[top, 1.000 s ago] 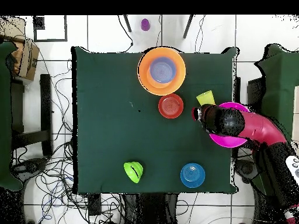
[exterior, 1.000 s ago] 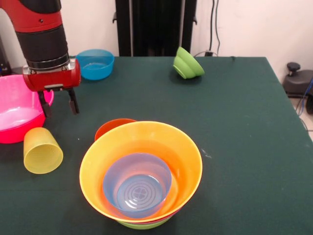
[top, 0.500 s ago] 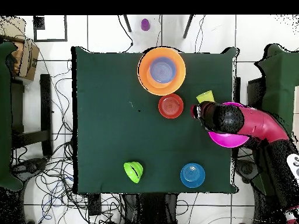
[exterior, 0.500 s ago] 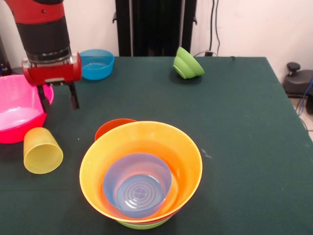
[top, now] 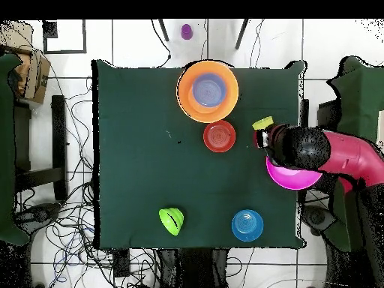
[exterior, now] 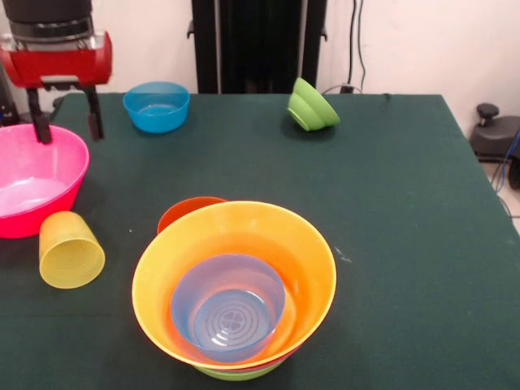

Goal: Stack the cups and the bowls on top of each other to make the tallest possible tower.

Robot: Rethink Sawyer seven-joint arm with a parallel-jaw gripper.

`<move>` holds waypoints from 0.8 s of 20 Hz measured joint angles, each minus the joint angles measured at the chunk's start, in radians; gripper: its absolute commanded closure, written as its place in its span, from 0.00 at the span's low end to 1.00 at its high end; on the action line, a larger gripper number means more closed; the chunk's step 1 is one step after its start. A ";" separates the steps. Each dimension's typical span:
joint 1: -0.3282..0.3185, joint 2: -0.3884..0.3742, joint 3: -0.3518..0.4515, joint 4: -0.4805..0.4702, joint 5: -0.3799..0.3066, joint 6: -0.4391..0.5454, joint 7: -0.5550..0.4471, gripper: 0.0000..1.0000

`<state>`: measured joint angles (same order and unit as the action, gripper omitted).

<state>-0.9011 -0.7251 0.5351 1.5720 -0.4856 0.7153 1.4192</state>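
My gripper (exterior: 65,127) hangs open and empty, high beside a big pink bowl (exterior: 32,183) at the left. The yellow ribbed cup (exterior: 71,250) lies on its side in front of that bowl. The tower (exterior: 236,280) stands near the front: a wide orange bowl with a smaller bluish-purple bowl (exterior: 228,313) inside it and a lime-green bowl (exterior: 240,374) peeking out underneath. Right behind it sits a red-orange bowl (exterior: 188,210). In the overhead view the arm (top: 307,148) covers part of the pink bowl (top: 289,177), beside the cup (top: 262,123).
A small blue bowl (exterior: 157,106) stands at the back left, well behind the gripper. A lime-green bowl (exterior: 312,106) lies tipped on its side at the back centre. Cables and furniture surround the table (top: 142,150).
The gripper has risen and moved left, away from the table's middle, to beside the pink bowl. It stayed open. No bowl or cup has moved.
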 measured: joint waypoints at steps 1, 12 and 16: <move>0.000 -0.011 -0.008 0.000 0.005 0.000 0.000 0.00; 0.019 -0.004 -0.074 0.000 0.012 0.000 0.000 0.00; 0.070 -0.001 -0.127 -0.002 0.005 -0.011 0.016 0.00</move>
<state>-0.8314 -0.7262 0.4079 1.5703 -0.4804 0.7047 1.4352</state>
